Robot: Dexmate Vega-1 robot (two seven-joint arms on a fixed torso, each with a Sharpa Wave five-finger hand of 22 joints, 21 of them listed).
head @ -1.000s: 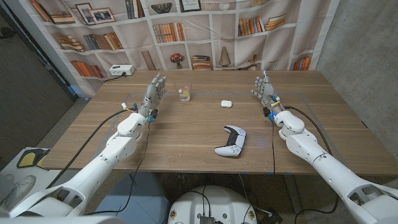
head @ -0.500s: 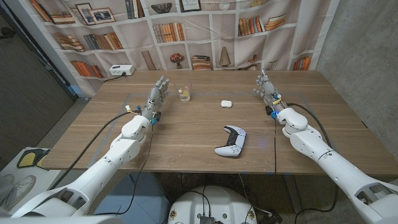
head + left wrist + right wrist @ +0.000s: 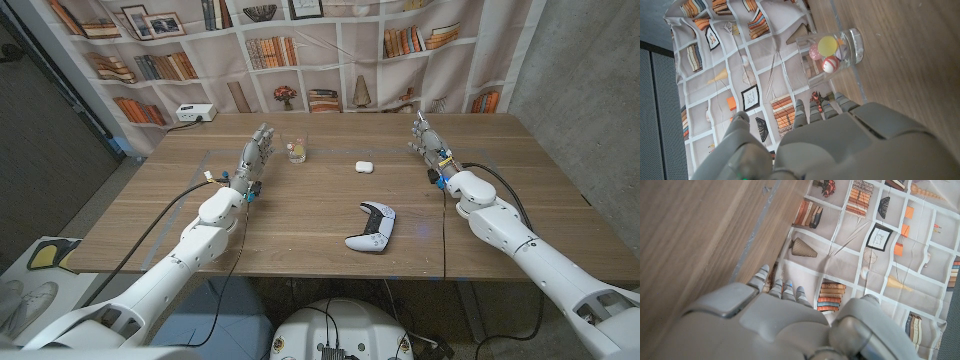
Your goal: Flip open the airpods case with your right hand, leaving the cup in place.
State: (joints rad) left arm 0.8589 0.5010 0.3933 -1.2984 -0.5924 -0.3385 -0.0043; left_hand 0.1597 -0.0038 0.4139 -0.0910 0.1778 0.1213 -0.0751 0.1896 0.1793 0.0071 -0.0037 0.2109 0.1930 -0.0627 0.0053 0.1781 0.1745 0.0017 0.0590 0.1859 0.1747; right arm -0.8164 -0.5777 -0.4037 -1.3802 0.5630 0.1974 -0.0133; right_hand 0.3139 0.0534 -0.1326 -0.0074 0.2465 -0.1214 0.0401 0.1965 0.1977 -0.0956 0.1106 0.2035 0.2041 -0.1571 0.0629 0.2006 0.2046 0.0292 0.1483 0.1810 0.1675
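The small white earbud case (image 3: 364, 167) sits closed toward the far edge of the surface (image 3: 300, 215), near its middle, untouched. The right robot hand (image 3: 428, 145) is held level well off toward the far right corner, fingers spread and holding nothing, so the reach across to the case looks not yet begun. The left robot hand (image 3: 251, 157) is held the same way, empty, just beside the glass cup (image 3: 294, 149) of coloured balls, apparently parked. A game controller (image 3: 371, 226) lies nearer the front edge.
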